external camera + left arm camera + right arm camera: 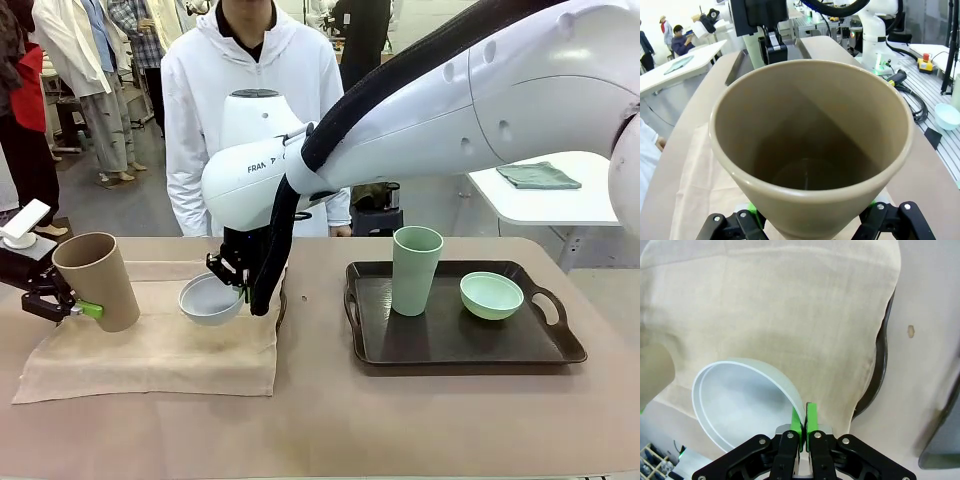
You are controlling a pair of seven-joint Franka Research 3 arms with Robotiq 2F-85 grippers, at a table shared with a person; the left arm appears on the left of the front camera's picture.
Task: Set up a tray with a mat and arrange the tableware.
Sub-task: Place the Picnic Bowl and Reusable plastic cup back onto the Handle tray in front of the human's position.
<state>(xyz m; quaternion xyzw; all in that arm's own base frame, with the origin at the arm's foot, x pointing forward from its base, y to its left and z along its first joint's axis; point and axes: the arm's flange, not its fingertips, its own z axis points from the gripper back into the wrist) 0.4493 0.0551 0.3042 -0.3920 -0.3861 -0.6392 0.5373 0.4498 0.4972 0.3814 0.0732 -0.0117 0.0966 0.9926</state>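
your left gripper [85,308] sits low at the left edge of the mat [150,350], lying side-on. its jaws are spread wide around the lower part of the tan cup [97,280], one on each side, and the cup leans in that grip. your right arm [480,110] reaches in from the right to above the mat's right half, wrist bent down. your right gripper [804,415] points at the mat, its green pads [811,417] pinched almost together on the white bowl's [208,300] rim.
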